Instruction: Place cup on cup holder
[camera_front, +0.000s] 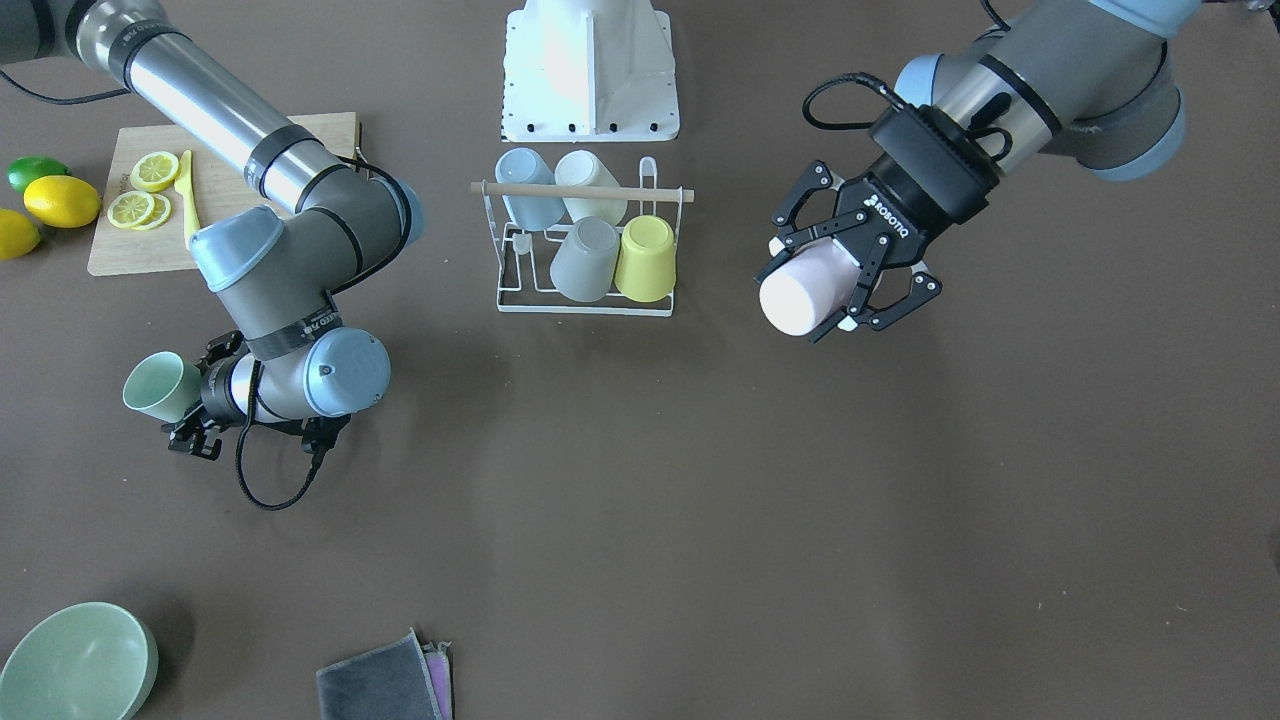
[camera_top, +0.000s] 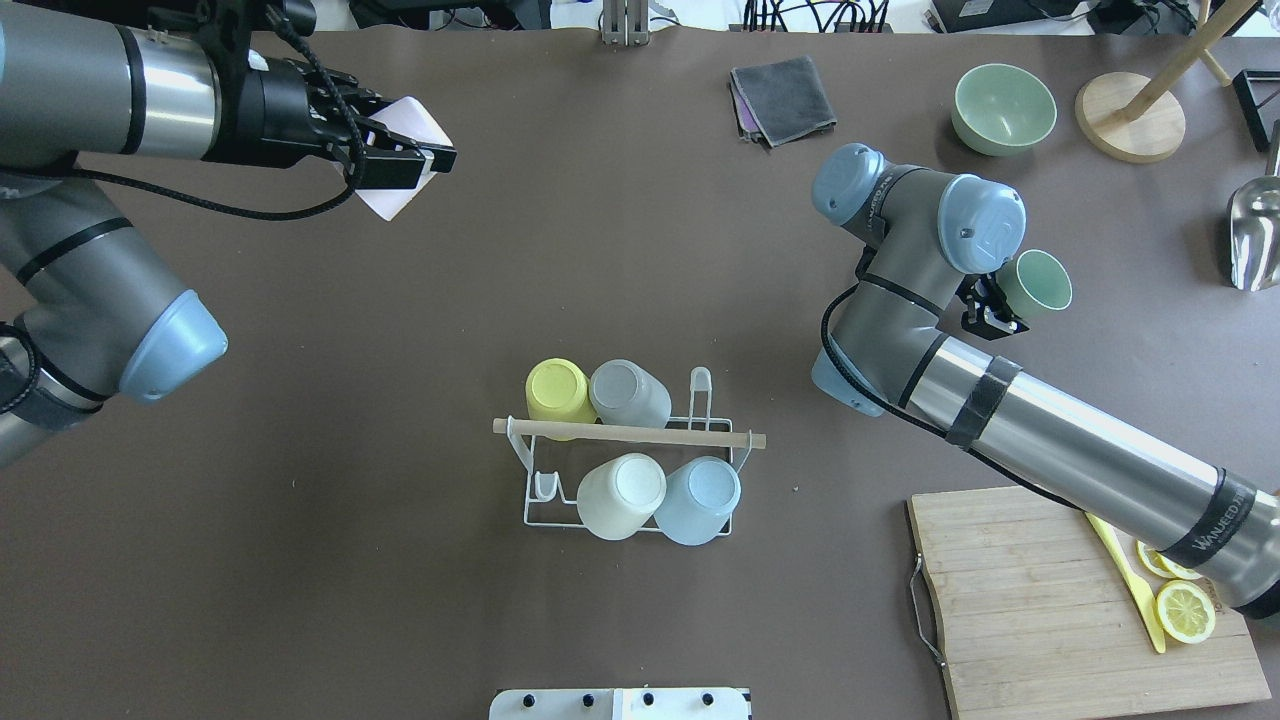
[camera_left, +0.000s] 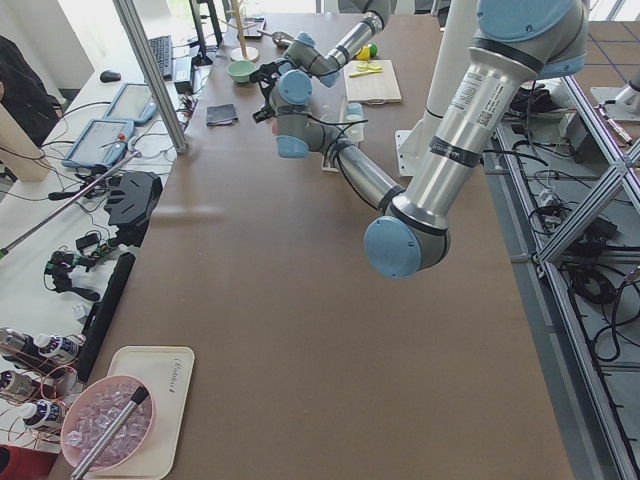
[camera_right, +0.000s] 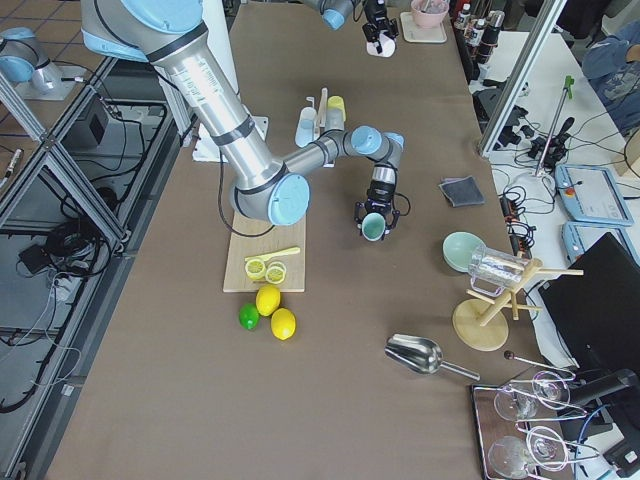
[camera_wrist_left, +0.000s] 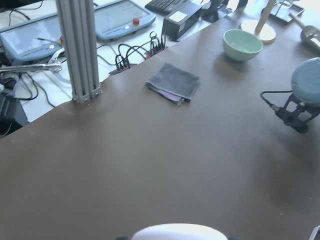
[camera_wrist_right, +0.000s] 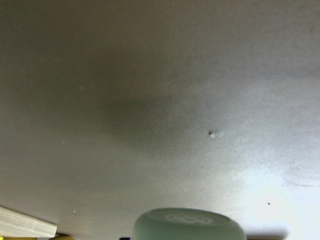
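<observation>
The cup holder (camera_front: 585, 191), a white wire rack with a wooden rod on top, stands mid-table and carries a blue, a cream, a grey and a yellow cup; it also shows in the overhead view (camera_top: 630, 433). My left gripper (camera_front: 838, 283) is shut on a pale pink cup (camera_front: 795, 300) and holds it above the table, well to the rack's side. The overhead view shows that gripper (camera_top: 410, 160) and cup (camera_top: 392, 202) too. My right gripper (camera_top: 998, 308) is shut on a green cup (camera_top: 1038, 283), low over the table. That cup also shows in the front-facing view (camera_front: 160, 388).
A wooden cutting board (camera_top: 1020, 590) with lemon slices and a yellow knife lies under my right arm. Lemons and a lime (camera_front: 60, 200) lie beside it. A green bowl (camera_top: 1003, 108), a folded grey cloth (camera_top: 785, 98), a wooden stand (camera_top: 1130, 115) and a metal scoop (camera_top: 1255, 235) are at the far side.
</observation>
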